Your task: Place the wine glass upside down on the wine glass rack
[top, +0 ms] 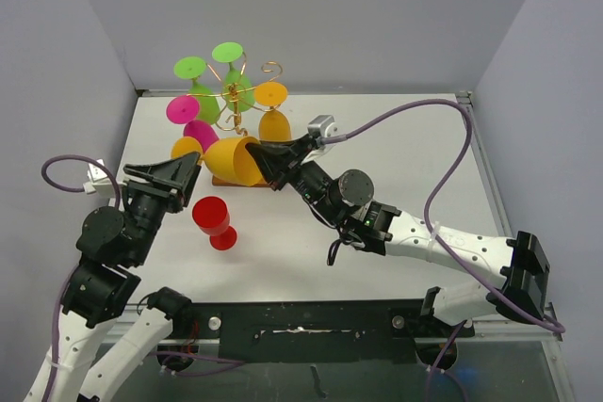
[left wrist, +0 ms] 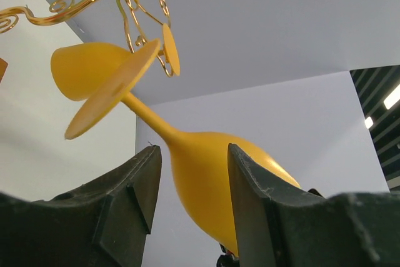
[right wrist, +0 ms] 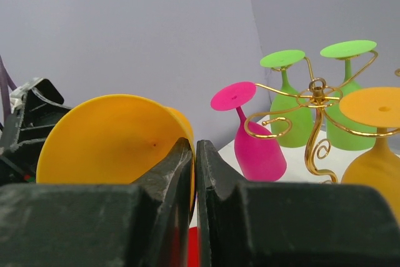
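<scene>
The yellow wine glass (top: 236, 159) lies sideways in the air in front of the wine glass rack (top: 234, 91), a gold wire stand on a brown base. My right gripper (top: 268, 159) is shut on its rim, with one finger inside the bowl (right wrist: 106, 142) and one outside (right wrist: 195, 154). My left gripper (top: 193, 165) is at the glass's narrow end. Its fingers stand either side of the bowl (left wrist: 206, 173) near the stem. A gap shows at the left finger (left wrist: 140, 179), and the right finger overlaps the glass.
A red wine glass (top: 213, 218) stands upright on the table near the left arm. Green (top: 191, 68), pink (top: 182, 108) and orange (top: 271, 94) glasses hang upside down on the rack's scroll arms (right wrist: 315, 92). Walls close in the back and sides.
</scene>
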### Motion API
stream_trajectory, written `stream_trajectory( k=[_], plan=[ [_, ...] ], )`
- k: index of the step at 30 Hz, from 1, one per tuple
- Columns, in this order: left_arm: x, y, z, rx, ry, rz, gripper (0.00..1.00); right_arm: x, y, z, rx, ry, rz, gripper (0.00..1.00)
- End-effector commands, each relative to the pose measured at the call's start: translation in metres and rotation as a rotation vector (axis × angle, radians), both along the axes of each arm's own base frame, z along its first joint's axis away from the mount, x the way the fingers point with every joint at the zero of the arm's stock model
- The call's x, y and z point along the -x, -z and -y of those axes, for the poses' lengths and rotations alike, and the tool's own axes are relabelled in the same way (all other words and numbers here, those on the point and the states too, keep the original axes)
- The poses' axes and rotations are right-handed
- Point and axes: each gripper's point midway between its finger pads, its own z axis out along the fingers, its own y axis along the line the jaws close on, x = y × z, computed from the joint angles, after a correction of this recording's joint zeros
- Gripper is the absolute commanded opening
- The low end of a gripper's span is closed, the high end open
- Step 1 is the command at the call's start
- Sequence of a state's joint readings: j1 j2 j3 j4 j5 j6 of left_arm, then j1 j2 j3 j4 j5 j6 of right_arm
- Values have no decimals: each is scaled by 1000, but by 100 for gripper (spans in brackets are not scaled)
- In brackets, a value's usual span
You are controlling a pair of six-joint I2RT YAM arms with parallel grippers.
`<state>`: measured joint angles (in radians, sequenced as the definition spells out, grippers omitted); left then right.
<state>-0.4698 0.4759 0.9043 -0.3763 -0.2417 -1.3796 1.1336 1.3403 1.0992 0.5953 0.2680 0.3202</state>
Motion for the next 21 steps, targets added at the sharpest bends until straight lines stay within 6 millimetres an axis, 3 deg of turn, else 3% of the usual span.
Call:
stream_trajectory(
  k=[1,7,11,21],
  plan=[
    [1,-36,-6,44,-32,100,42,10,-59,15,-176,-1,108,0],
    [-8,-34,-6,58,-51,100,42,14,-59,14,-192,-28,122,0],
    [-9,-43,-11,72,-79,128,40,20,-56,8,-194,-69,125,0],
    [-15,-47,-12,122,-93,128,29,30,-47,-1,-194,-141,132,0]
  ],
)
